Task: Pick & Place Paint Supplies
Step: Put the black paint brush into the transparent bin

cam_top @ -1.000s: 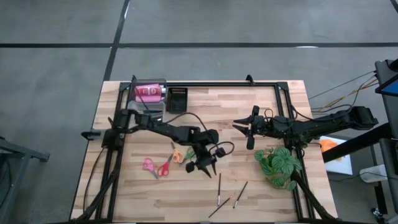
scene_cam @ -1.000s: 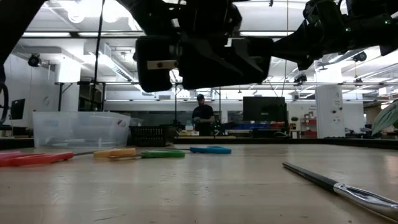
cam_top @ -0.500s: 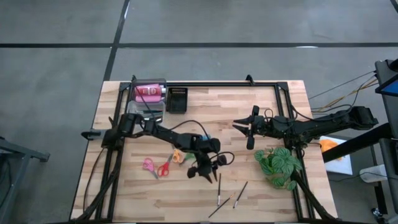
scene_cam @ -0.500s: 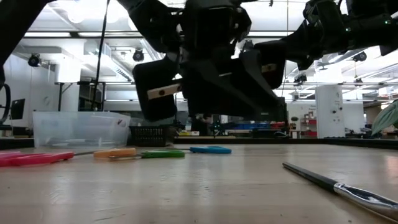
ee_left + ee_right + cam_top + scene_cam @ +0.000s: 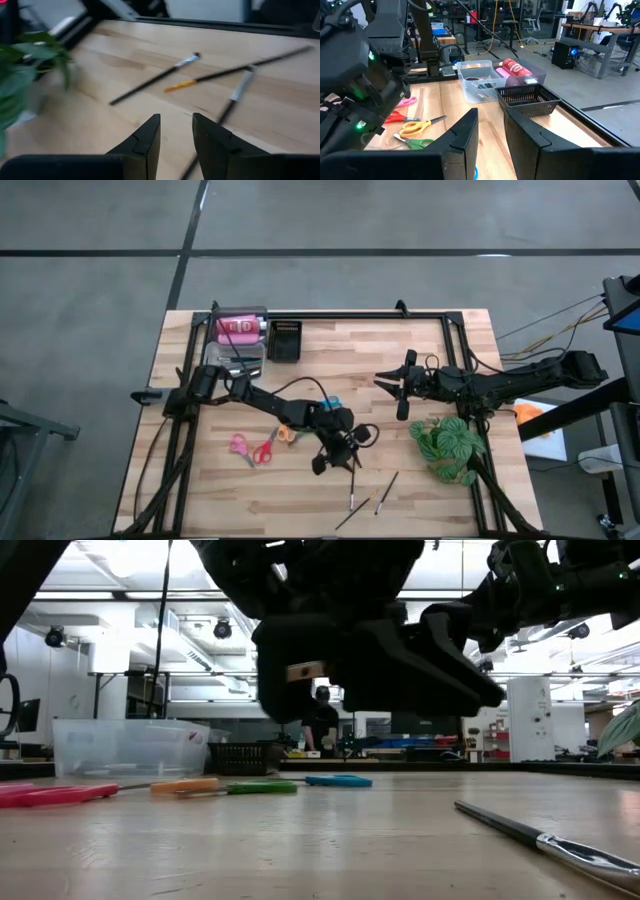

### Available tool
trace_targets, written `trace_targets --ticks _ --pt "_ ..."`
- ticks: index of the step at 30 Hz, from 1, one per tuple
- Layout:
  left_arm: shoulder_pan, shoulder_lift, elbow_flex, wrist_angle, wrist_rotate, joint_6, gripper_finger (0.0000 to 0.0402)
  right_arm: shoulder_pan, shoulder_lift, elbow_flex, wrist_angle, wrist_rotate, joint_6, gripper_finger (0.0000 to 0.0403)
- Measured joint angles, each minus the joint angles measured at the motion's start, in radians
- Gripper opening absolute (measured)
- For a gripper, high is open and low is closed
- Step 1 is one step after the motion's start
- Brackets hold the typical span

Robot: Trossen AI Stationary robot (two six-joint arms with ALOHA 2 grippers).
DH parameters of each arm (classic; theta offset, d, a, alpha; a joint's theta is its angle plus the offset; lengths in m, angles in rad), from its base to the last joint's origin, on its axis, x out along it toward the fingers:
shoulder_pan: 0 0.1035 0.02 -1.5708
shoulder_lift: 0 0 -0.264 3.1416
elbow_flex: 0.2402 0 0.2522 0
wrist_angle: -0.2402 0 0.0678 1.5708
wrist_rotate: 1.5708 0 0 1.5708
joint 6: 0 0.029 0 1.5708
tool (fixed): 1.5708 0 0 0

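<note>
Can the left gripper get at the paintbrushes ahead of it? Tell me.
Probably yes. The left gripper, fingers slightly apart and empty, hangs near the paintbrushes, with only bare table between them.

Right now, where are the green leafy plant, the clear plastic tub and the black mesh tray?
green leafy plant (image 5: pixel 447 447): high view, on the leaves.
clear plastic tub (image 5: pixel 130 747): low view, on its front wall.
black mesh tray (image 5: pixel 527 100): right wrist view, on its side wall.

The left arm is stretched from nine o'clock toward the table's centre, its left gripper (image 5: pixel 338 461) held low with the fingers (image 5: pixel 145 140) narrowly parted. The right arm is extended from three o'clock, its right gripper (image 5: pixel 402 388) raised, fingers (image 5: pixel 462 131) slightly apart
</note>
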Motion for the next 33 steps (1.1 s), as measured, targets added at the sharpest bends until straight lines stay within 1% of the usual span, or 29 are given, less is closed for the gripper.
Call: trace_targets --ticks 3,6,9,14,19,22,30,33 --pt "0.0 0.0 0.0 0.053 -0.063 -0.048 0.0113 0.0 0.0 0.0 0.0 0.0 0.0 0.009" --pt "0.005 0.0 0.001 0.078 -0.088 -0.061 0.0113 0.0 0.0 0.0 0.0 0.0 0.0 0.009" --pt "0.006 0.0 0.001 0.096 -0.07 -0.142 0.0113 0.0 0.0 0.0 0.0 0.0 0.0 0.009" --pt "-0.009 0.049 0.002 0.124 -0.074 -0.139 0.0113 0.0 0.0 0.0 0.0 0.0 0.0 0.009" --pt "-0.006 0.095 0.018 0.158 -0.049 -0.211 0.0113 0.0 0.0 0.0 -0.002 0.0 0.0 0.009" --pt "-0.007 0.11 0.029 0.148 -0.037 -0.222 0.0113 0.0 0.0 0.0 -0.002 0.0 0.0 0.009" --pt "-0.006 0.112 0.067 0.0 -0.027 -0.208 0.0113 0.0 0.0 0.0 -0.006 0.0 0.0 0.009" --pt "-0.006 0.116 0.068 0.004 -0.026 -0.21 0.0113 0.0 0.0 0.0 -0.006 0.0 0.0 0.009"
